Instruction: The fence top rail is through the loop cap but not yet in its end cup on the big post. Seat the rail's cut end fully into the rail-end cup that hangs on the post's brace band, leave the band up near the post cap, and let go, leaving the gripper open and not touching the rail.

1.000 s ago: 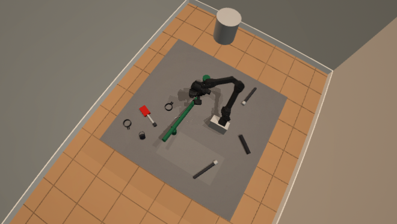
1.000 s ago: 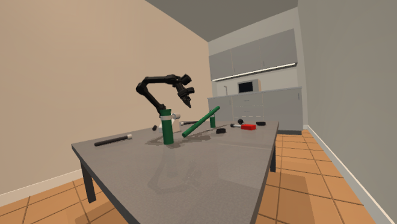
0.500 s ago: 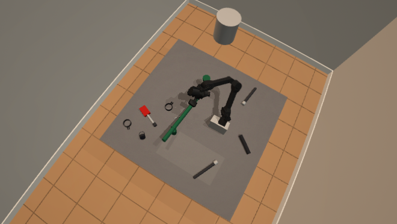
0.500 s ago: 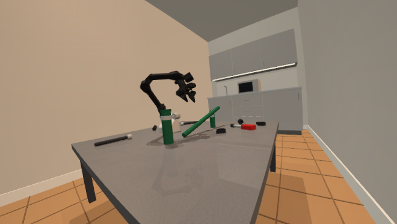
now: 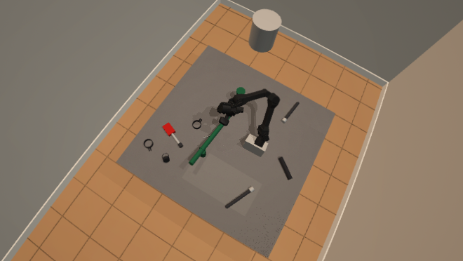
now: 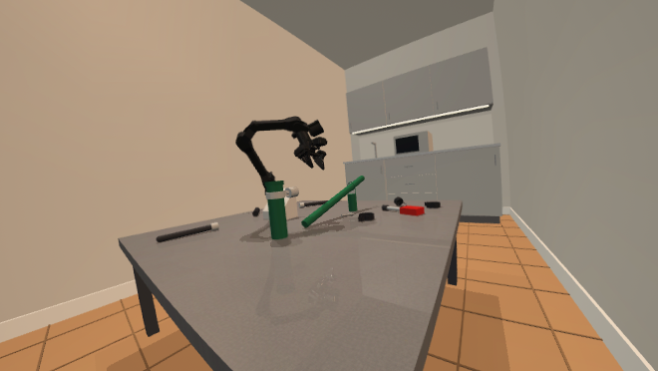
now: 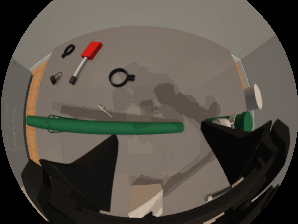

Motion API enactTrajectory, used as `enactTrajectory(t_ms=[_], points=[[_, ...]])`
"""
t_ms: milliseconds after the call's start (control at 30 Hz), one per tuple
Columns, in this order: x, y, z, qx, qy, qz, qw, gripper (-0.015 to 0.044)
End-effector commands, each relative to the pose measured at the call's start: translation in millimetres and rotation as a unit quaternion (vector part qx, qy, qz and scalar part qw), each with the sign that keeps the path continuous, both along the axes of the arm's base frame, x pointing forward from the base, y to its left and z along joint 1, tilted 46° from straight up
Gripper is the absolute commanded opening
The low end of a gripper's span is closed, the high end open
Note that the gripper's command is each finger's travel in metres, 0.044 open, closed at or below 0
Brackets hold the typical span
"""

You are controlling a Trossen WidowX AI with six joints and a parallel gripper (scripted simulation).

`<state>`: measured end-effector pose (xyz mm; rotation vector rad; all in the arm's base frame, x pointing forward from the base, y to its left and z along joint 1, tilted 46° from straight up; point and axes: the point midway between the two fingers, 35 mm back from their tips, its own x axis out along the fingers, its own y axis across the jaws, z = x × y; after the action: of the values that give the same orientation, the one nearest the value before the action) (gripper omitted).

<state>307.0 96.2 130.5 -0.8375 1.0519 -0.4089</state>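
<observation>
Your gripper [image 6: 315, 161] is hanging mid-frame above the rail [image 6: 333, 200], jaws gaping wide, gripping nothing.

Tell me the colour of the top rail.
Green; the top rail shows best in the exterior view.

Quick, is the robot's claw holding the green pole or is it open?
Gripper: open, holding nothing, hanging above the green rail without touching it.
</observation>
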Motion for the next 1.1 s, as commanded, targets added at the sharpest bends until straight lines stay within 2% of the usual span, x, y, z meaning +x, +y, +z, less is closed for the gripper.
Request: enactTrajectory(t_ms=[0, 167, 333, 400, 1067], points=[[7, -15, -16, -0.061, 0.139, 0.056, 0.987, 0.0440], [13, -39, -40, -0.124, 0.349, 0.158, 0.915, 0.0440], [16, -63, -64, -0.144, 0.532, 0.271, 0.789, 0.0440], [16, -70, -70, -0.142, 0.572, 0.301, 0.749, 0.0440], [16, -71, -71, -0.142, 0.577, 0.305, 0.744, 0.0440]])
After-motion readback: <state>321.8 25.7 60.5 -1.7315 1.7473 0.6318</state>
